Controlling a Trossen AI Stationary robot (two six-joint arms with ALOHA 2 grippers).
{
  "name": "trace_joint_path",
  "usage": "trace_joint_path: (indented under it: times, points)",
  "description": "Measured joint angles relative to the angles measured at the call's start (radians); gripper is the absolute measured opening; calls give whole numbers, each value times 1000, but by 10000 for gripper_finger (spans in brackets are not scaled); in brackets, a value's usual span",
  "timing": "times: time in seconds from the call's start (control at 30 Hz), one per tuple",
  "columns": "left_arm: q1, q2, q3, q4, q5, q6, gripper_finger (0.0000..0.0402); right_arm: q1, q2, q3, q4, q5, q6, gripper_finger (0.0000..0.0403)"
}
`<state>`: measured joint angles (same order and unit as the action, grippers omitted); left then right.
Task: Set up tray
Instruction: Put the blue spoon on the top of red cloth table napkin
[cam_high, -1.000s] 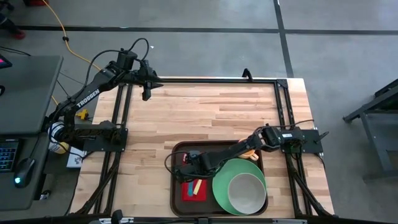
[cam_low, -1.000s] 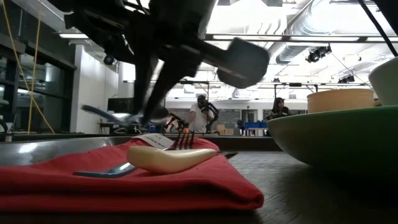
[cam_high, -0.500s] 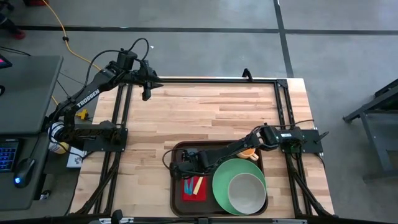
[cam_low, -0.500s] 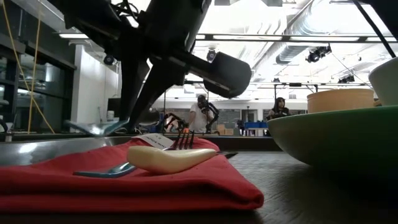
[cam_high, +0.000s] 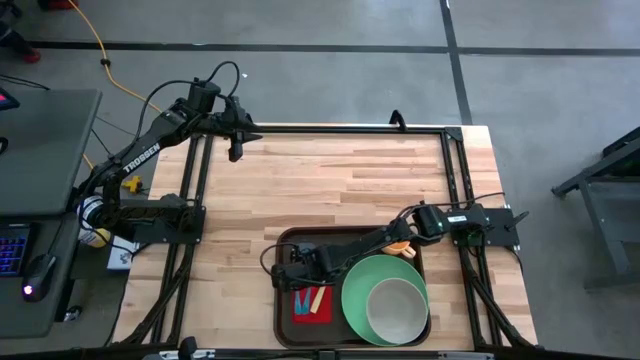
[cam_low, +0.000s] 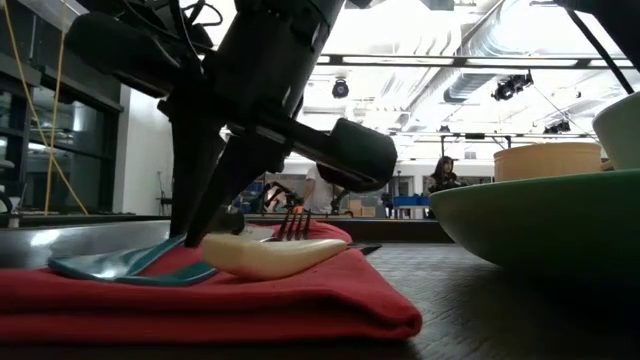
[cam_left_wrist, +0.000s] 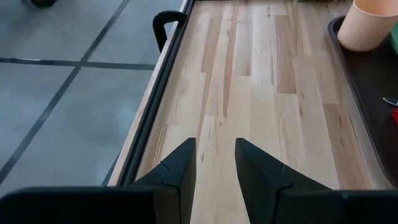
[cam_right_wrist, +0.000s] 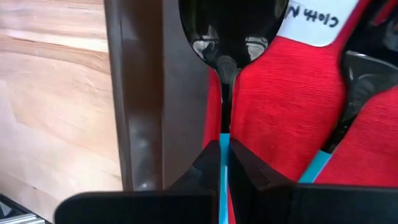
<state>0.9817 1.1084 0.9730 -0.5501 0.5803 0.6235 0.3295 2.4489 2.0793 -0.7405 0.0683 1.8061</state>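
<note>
Now the right claw (cam_right_wrist: 222, 163) pinches a teal-handled spoon (cam_right_wrist: 231, 31) over the red napkin (cam_right_wrist: 280, 106) in the tray (cam_right_wrist: 140, 93).

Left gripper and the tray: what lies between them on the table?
Bare wood. In the high view, nothing sits between the left gripper and the tray; the left wrist view shows the same bare planks.

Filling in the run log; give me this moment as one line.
right gripper: shut on spoon, over red napkin | tray: plate, bowl, cup loaded | left gripper: open, idle far corner
</note>
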Motion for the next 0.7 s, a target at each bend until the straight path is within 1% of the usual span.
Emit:
trace_joint_path:
  times: [0.7]
  points:
    - [0, 0, 0, -3, -9, 0, 140, 7, -4, 1, -63, -42, 11, 0]
